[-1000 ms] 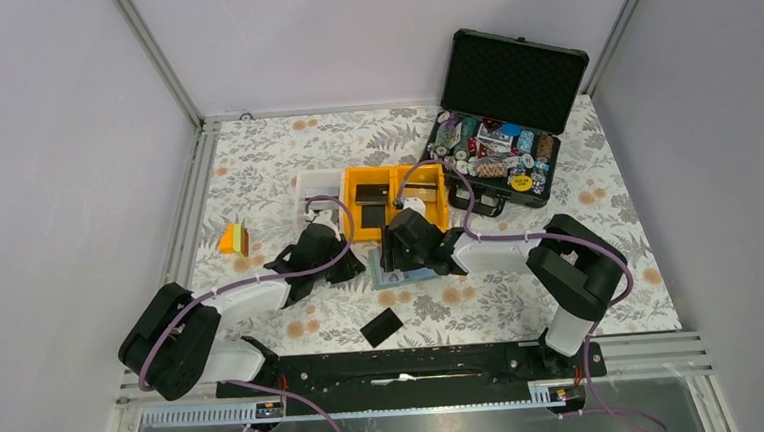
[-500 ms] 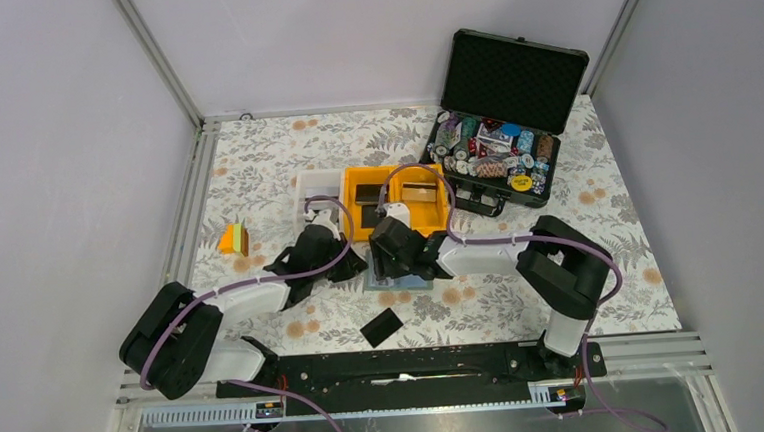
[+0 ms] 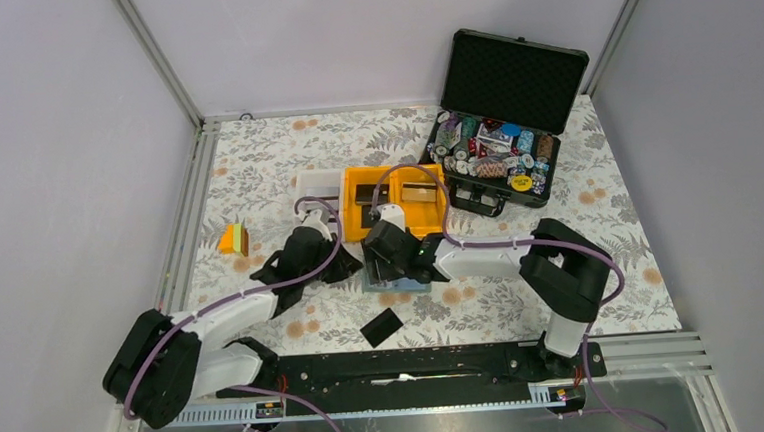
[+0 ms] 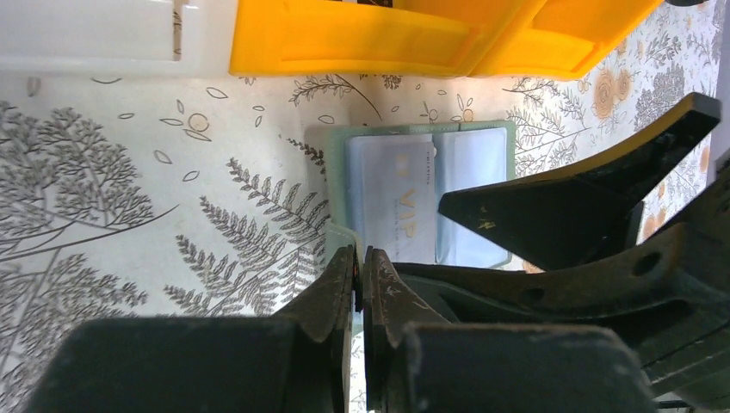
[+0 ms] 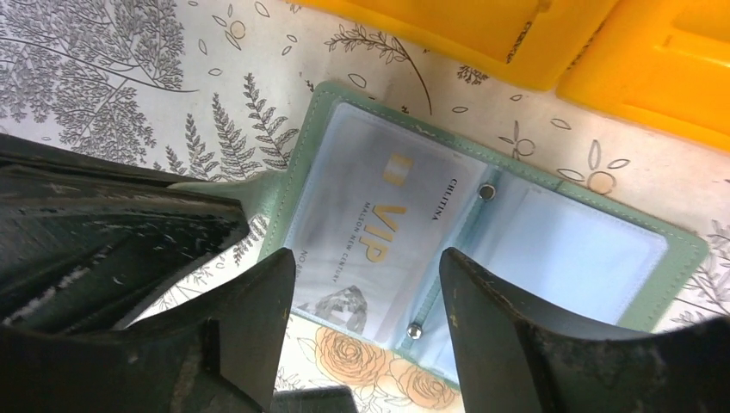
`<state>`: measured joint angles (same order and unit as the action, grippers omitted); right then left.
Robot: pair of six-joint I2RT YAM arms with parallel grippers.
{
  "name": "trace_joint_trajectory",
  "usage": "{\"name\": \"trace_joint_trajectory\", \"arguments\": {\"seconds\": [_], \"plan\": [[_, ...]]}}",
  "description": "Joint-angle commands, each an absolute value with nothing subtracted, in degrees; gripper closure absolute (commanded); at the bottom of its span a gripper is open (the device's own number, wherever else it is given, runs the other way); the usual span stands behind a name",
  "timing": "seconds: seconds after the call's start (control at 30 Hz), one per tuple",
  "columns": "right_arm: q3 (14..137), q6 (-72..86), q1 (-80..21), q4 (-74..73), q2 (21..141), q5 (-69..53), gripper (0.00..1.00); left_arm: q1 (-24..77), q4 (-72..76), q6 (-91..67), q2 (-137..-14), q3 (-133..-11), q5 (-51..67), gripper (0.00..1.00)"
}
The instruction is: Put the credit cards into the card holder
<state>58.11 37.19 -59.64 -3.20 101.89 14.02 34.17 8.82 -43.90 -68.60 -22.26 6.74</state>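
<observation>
a: where's the sage-green booklet card holder (image 5: 551, 249)?
b: lying open on the fern-printed tablecloth (image 3: 254, 154), just in front of the yellow plastic bin (image 4: 344, 39); a silvery vip card (image 4: 392, 198) sits in one of its pale blue clear pockets
a: and your tools?
b: my left gripper (image 4: 359, 258) is pressed together on the green tab at the holder's edge; my right gripper (image 5: 366, 267) hangs over the open pockets, fingers spread, holding nothing; one black flat card (image 3: 381, 327) lies apart, nearer my bases
</observation>
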Motion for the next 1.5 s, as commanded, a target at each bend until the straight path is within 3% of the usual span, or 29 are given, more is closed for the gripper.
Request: {"name": "trace_joint_trajectory", "arguments": {"seconds": [0.0,0.23,0.77,1.13,1.23,1.3,1.4,1.47], "plan": [[58.9,35.3,-59.9,-5.8,95.5,17.9,0.29,32.8,2.3,-39.9,-63.8,-25.9,6.6,1.0],[52.8,33.8,-55.3,-6.9,85.6,14.4,0.22,31.8,-7.0,-34.6,-65.7,-33.0,13.7,1.0],[28.5,34.2,-29.2,17.3,73.9,-23.0,0.2,33.6,-6.1,-37.8,-74.3,-45.8,26.3,1.0],[21.4,39.4,-26.5,23.1,73.5,-22.3,0.23,43.0,0.5,-42.3,-84.7,-50.9,25.9,0.96],[19.8,40.5,-26.5,23.4,71.2,-19.9,0.23,45.0,4.1,-44.3,-87.4,-50.5,27.1,0.9],[18.8,40.6,-26.5,23.5,68.8,-18.2,0.23,45.8,6.3,-44.9,-88.8,-50.3,28.4,0.81],[18.3,40.4,-26.5,22.7,66.4,-17.6,0.23,46.0,7.7,-44.2,-87.5,-49.7,28.6,0.42],[18.1,40.3,-26.5,22.2,65.2,-17.0,0.23,46.0,6.7,-42.5,-85.2,-50.1,28.3,0.27]]}}
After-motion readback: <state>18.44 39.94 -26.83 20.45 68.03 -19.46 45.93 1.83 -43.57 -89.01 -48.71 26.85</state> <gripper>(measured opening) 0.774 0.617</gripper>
